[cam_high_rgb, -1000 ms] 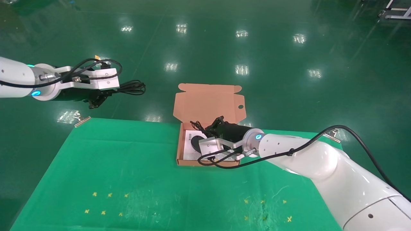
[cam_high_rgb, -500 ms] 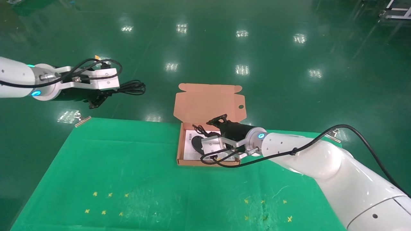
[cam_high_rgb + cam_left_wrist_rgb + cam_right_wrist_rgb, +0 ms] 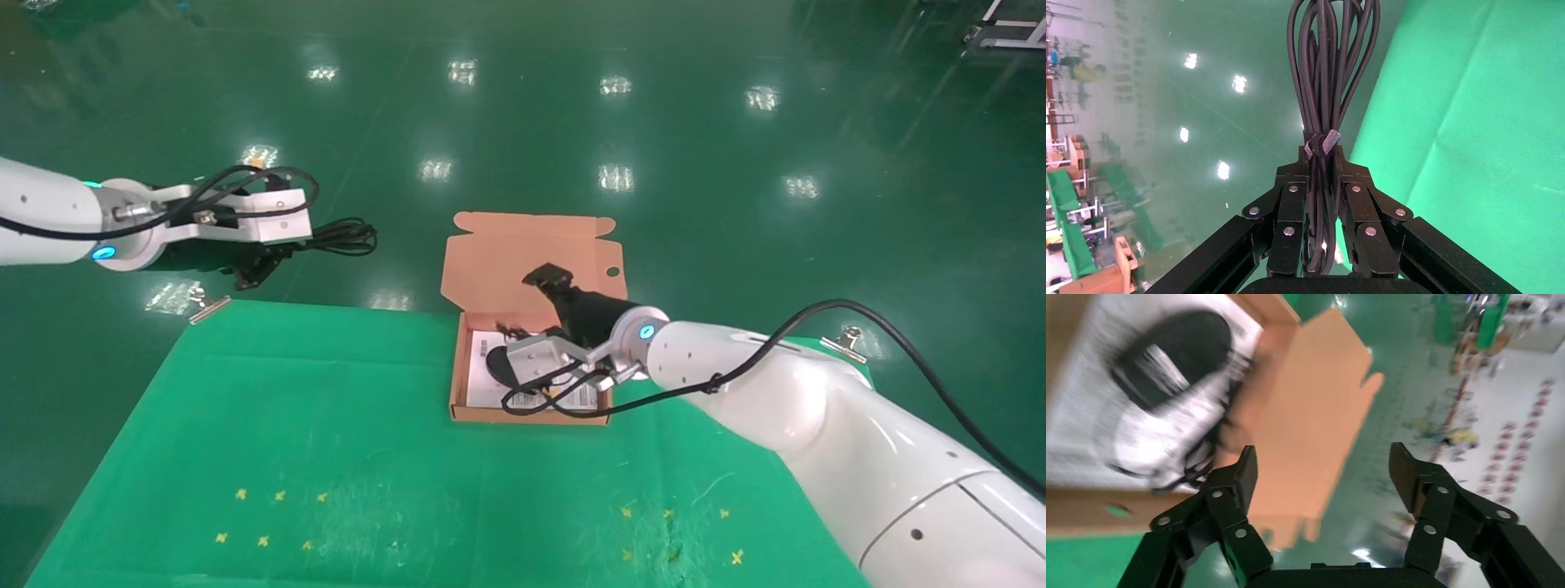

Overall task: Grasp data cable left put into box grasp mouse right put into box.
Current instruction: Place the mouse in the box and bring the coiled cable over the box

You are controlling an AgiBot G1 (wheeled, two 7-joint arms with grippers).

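My left gripper hangs beyond the table's far left corner, over the floor, shut on the data cable. In the left wrist view the tied black loops run out from between its fingers. The box sits open at the table's far middle, its lid standing up behind. The mouse lies inside on the white sheet, with its cord beside it. My right gripper hovers above the box in front of the lid, open and empty. The right wrist view shows the mouse off to the side of its spread fingers.
A green cloth covers the table, held by metal clips at its far corners. Small yellow marks dot the near part. Shiny green floor lies beyond the far edge.
My right gripper has risen slightly above the box and tilted up toward the lid, while the mouse stays in the box. My left arm has shifted slightly down and right with the cable.
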